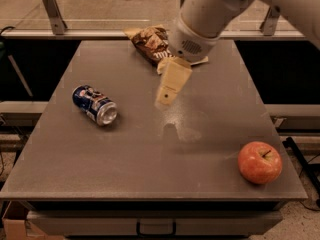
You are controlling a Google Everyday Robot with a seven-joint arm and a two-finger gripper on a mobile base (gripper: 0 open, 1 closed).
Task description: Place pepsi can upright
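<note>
Can point(95, 105) lies on its side on the bench point(150, 184), in the left half and nearer the left edge than the middle. Its blue body runs slantwise, one silver end turned toward the front right corner and the other end toward the far left corner. Nothing touches it.

Above the middle of the bench hangs the gripper point(165, 101), well apart from the can and to its right. It is off the bench top, and its dim shadow falls on the grey surface just in front of the tip. The fingers point(173, 80) are cream-coloured and point down and toward the front left corner. They are wide open, though lined up in this view so that they look like one narrowing wedge, and they hold nothing. The thick white arm point(205, 19) reaches in from the far right corner, slanting down over the far edge.

A brown chip bag point(149, 40) lies at the far edge, around the middle of it, partly hidden behind the wrist of the arm. A red apple point(259, 162) sits stem up close to the front right corner, well apart from both the can and the gripper.
</note>
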